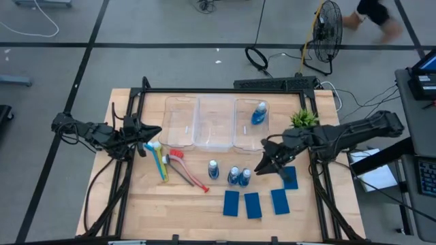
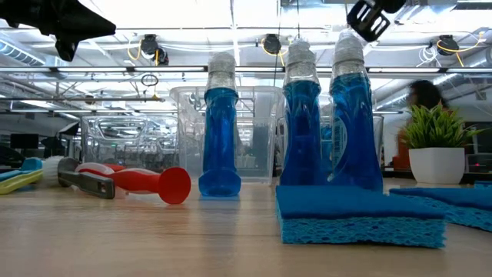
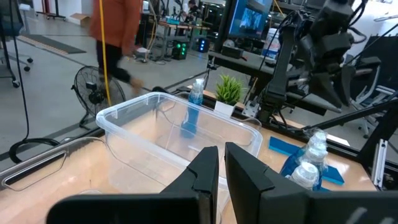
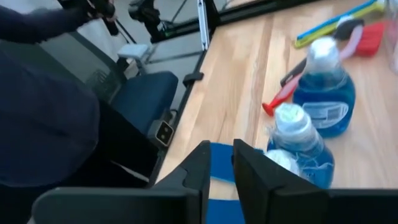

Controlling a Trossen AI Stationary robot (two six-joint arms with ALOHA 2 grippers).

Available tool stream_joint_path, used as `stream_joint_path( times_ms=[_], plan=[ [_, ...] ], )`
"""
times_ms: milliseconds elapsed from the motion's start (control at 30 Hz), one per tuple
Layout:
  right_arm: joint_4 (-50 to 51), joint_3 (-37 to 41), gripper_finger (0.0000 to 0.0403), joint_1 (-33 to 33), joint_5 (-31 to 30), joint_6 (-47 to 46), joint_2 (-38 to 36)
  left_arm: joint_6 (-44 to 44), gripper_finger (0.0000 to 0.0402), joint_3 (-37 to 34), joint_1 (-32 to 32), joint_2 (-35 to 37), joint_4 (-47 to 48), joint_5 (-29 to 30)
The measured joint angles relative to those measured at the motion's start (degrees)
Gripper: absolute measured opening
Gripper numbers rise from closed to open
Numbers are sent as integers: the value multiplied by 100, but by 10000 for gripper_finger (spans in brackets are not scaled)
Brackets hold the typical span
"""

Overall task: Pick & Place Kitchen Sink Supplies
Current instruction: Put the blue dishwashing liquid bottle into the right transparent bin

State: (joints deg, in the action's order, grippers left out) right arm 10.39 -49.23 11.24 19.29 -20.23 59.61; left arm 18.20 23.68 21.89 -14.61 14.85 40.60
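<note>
The left tool (image 1: 155, 130), fingers together, hangs above the brushes (image 1: 167, 162). Three bottles (image 1: 234, 175) stand mid-desk, a fourth (image 1: 258, 113) in the right bin (image 1: 240, 129). The right tool (image 1: 261, 167), fingers nearly together and empty, hovers beside the sponges (image 1: 253, 204).

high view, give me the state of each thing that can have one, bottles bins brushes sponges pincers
bottle in bin: upright inside the right-hand bin
three bottles on table: upright
bins: open, no lids; only the right one holds anything
brushes: lying flat on the table
sponges: flat on the table
left pincer: shut, holding nothing
right pincer: nearly shut, nothing gripped
</note>
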Motion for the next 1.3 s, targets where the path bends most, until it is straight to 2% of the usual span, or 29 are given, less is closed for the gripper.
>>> stream_joint_path(
  times_ms=[233, 467, 967, 1300],
  plan=[
    [-22, 2, 93, 98, 5, 196, 399, 2, 33, -2, 0, 0, -2, 0],
    [-74, 2, 129, 92, -299, 358, 409, 2, 33, -1, -2, 0, -6, 0],
    [-168, 2, 220, 85, -313, 654, 781, 2, 33, 0, -1, 0, -3, 0],
    [149, 2, 249, 77, -1064, 1183, 794, 2, 33, -2, -1, 0, -2, 0]
  ],
)
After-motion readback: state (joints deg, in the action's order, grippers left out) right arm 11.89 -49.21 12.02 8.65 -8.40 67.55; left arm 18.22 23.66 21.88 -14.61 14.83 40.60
